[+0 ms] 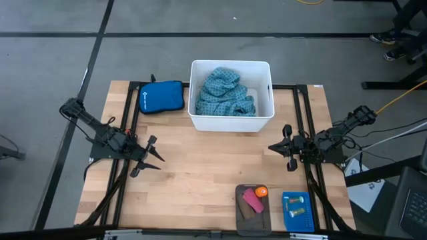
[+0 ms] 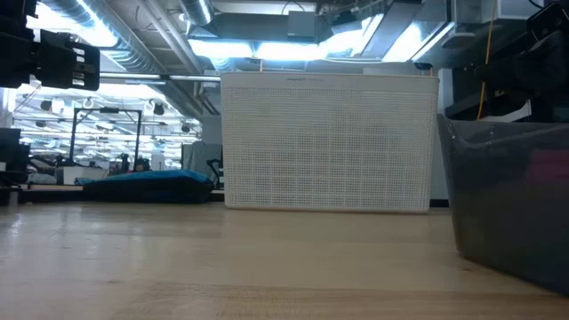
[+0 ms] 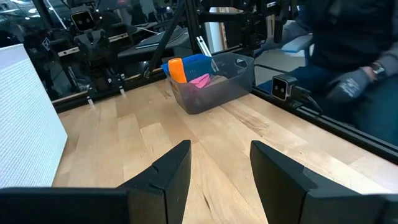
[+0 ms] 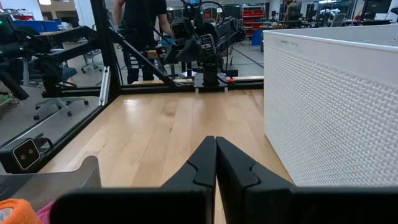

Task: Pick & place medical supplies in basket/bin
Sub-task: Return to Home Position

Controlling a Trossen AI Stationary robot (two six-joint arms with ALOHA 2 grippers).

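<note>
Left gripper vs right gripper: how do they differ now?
The left gripper has its fingers apart; the right gripper has them pressed together. The left gripper is by the left side of the table; the right gripper by its right side, nearer the grey tray. Both hold nothing.

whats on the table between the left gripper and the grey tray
Nothing: the high view shows bare wood table between the left gripper and the grey tray, and the left wrist view agrees.

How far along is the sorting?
Done: teal cloth in white tub; pink piece and orange piece in grey tray; small vials in blue basket. In hand: nothing; left gripper open, right gripper shut, both empty at the sides. Left: no supplies loose; only the blue pouch beside the tub.
</note>
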